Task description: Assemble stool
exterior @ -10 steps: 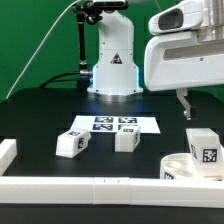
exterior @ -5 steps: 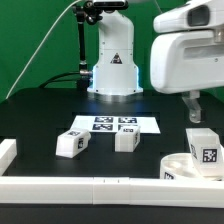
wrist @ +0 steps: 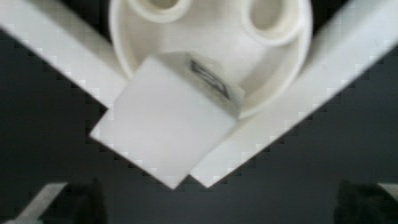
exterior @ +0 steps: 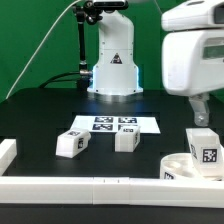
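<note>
The stool's round white seat point(exterior: 178, 170) lies at the exterior view's right, in the corner of the rails. One tagged leg block point(exterior: 203, 147) rests on its rim. Two more tagged legs point(exterior: 70, 142) point(exterior: 126, 139) stand on the black table near the middle. My gripper point(exterior: 202, 112) hangs open just above the leg on the seat, holding nothing. In the wrist view the seat point(wrist: 199, 40) shows two round sockets, and the leg point(wrist: 164, 118) lies across its edge. My gripper point(wrist: 210, 205) is spread wide, its dark fingertips point(wrist: 43, 204) at the frame's corners.
The marker board point(exterior: 115, 124) lies flat behind the two loose legs. Long white rails point(exterior: 90, 186) border the table's front, with a short piece point(exterior: 8, 150) at the exterior view's left. The rails point(wrist: 338, 60) meet in a corner beside the seat. The robot base point(exterior: 112, 62) stands at the back.
My gripper has turned in place above the leg on the seat. Its jaws stayed open and no part has moved.
</note>
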Controlling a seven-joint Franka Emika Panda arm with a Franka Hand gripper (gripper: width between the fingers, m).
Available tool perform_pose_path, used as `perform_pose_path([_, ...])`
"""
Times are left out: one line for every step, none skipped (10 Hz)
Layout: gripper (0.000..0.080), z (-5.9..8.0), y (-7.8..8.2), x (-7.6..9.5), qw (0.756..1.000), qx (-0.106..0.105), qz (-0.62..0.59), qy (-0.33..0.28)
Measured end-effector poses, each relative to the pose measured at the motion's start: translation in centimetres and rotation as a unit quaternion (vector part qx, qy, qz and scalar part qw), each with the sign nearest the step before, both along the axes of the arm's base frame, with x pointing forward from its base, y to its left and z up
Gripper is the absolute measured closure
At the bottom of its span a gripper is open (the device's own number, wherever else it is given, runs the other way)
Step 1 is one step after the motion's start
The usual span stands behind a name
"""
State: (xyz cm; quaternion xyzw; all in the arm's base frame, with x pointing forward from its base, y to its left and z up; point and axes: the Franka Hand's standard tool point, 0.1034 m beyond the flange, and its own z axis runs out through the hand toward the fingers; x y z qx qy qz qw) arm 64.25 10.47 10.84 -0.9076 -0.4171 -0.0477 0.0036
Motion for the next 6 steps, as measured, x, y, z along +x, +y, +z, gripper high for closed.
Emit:
perform_pose_path([0.0150, -0.31, 0.10, 0.36, 0.998, -0.010, 0.054, 0.007])
perform_pose_path([0.0150, -0.28, 0.15, 0.74, 0.996, -0.014, 0.084, 0.003])
perform_pose_path([0.0150, -0.20, 0.05, 0.78, 0.993, -0.019, 0.119, 0.002])
perform_pose_path([0.0150, -0.30, -0.14, 0.77, 0.988, -0.023, 0.153, 0.001])
perform_pose_path([0.0150, -0.37, -0.43, 0.79, 0.979, -0.032, 0.200, 0.000])
perform_pose_path([0.0150, -0.52, -0.64, 0.81, 0.967, -0.042, 0.251, 0.000])
